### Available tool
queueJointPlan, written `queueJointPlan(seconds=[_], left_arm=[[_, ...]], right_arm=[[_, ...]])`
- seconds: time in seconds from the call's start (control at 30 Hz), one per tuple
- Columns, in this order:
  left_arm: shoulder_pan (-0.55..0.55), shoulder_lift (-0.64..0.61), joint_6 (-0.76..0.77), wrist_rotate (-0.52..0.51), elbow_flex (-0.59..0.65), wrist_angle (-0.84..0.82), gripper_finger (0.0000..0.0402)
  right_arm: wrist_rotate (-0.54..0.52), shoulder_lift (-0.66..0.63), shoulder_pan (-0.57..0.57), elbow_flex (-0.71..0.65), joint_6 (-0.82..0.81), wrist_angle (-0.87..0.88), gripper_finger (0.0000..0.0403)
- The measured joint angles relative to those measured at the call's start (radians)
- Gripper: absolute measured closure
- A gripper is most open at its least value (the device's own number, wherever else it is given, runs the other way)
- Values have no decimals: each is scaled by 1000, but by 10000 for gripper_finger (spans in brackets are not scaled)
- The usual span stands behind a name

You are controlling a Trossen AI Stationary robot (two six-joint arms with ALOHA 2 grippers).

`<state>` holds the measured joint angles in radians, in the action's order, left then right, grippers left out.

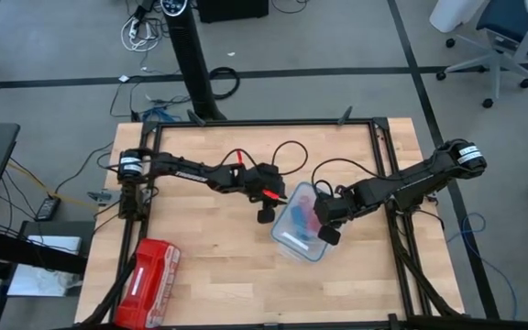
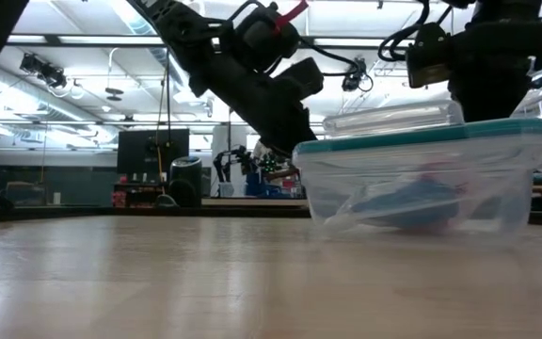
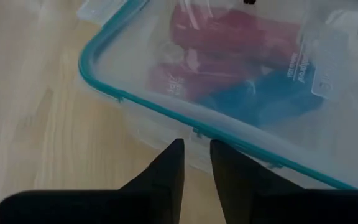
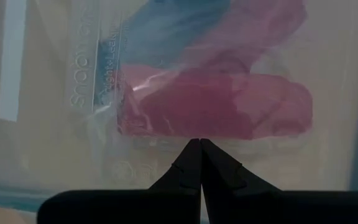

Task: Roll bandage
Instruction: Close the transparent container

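The blue bandage (image 3: 260,102) lies inside a clear plastic container (image 1: 293,240) with a teal-rimmed lid, beside red-pink fabric rolls (image 4: 216,106). The low view shows the blue bandage (image 2: 412,202) resting on the container's bottom. My left gripper (image 3: 196,149) slants down at the container's left side with a narrow gap between its fingers, right at the teal rim (image 3: 166,112). My right gripper (image 4: 199,144) is shut and points down onto the lid from above, over the red-pink rolls. My left gripper's fingertips (image 3: 178,149) stand at the teal lid rim on the container's left side; I cannot tell whether they touch it. My right gripper sets its shut fingertips (image 4: 194,152) from above on the clear lid's top (image 4: 166,149), toward the container's right side. The container stands flat on the table.
A red zip pouch (image 1: 148,275) lies near the table's front left corner. Bare wooden table top (image 1: 209,247) stretches between the pouch and the container. Black frame rails (image 1: 388,156) run along the table's sides and far edge.
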<state>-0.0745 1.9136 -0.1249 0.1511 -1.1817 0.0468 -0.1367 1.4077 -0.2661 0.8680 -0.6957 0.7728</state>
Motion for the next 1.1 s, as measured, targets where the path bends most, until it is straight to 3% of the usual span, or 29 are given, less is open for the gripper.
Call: queueJointPlan(seconds=[0.33,0.53,0.67,0.9,1.0,1.1], left_arm=[[19,51,23,-32,-11,47,340],[3,-4,-38,-67,-6,-120,342],[-8,-42,-82,-161,-36,-277,342],[2,-42,-101,-196,-38,-292,350],[-2,-63,-106,-218,-39,-319,375],[-5,-75,-99,-174,-39,-308,396]], right_arm=[[10,7,6,-1,8,-7,399],[-19,10,7,-7,1,-49,399],[-32,12,8,-9,7,-68,400],[-22,12,18,-9,18,-63,401],[-21,12,19,-8,27,-63,401],[-20,12,20,-8,35,-62,401]])
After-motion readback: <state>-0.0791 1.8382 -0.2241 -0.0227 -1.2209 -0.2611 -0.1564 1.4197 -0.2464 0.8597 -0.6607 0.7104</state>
